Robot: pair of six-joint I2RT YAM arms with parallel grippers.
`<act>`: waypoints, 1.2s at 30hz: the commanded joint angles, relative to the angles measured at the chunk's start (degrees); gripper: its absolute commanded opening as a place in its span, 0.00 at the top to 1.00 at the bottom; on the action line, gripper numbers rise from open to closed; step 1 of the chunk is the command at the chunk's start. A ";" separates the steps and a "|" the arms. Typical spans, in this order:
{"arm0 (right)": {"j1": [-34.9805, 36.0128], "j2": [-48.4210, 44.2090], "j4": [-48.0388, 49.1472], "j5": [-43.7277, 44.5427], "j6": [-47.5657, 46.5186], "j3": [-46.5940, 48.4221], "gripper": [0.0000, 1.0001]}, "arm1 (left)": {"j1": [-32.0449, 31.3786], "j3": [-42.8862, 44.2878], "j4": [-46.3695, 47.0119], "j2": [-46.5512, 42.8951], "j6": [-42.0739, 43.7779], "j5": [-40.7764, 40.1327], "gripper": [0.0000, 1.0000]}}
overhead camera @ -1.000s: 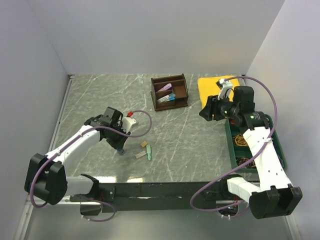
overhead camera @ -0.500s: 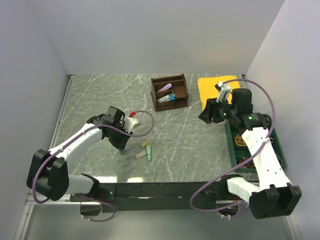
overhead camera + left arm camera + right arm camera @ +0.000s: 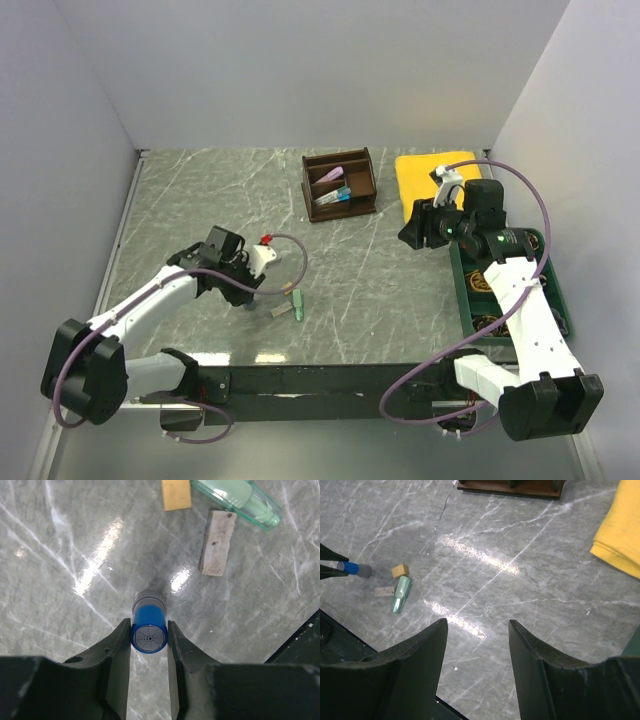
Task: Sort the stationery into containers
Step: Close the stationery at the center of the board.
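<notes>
My left gripper [image 3: 149, 639] is shut on the tiny blue-capped bottle [image 3: 148, 630], gripping its blue cap just over the table; in the top view this gripper [image 3: 243, 295] is left of the loose items. Just beyond it lie a tan eraser [image 3: 176, 494], a pale grey eraser [image 3: 216, 549] and a clear green eraser case [image 3: 240, 500]. The dark brown wooden organiser [image 3: 339, 184] stands at the back middle with pens in it. The dark green tray [image 3: 556, 300] sits at the right edge. My right gripper [image 3: 477, 630] is open and empty, above the table near the tray [image 3: 412, 232].
A folded yellow cloth [image 3: 435, 172] lies behind the right gripper, beside the organiser. The right wrist view shows the bottle [image 3: 353, 568], the erasers [image 3: 399, 570] and the organiser's base [image 3: 510, 487]. A black rail [image 3: 320, 380] runs along the near table edge.
My left wrist has shifted a little toward the near edge and the erasers, still holding the bottle. My right gripper has edged slightly and otherwise stays put.
</notes>
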 commanded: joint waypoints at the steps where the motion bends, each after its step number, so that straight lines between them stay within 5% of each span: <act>1: 0.35 -0.53 0.49 0.89 -1.05 1.06 0.40 | -0.43 -4.77 2.18 -1.86 5.26 4.40 0.99; 21: 0.43 -0.43 -0.74 2.91 -1.05 2.38 0.41 | -0.43 -9.79 5.71 6.74 7.56 3.44 0.99; 36: 0.35 -0.70 -2.68 4.49 -2.55 3.69 0.41 | 1.24 -8.92 3.08 4.91 8.79 3.78 0.99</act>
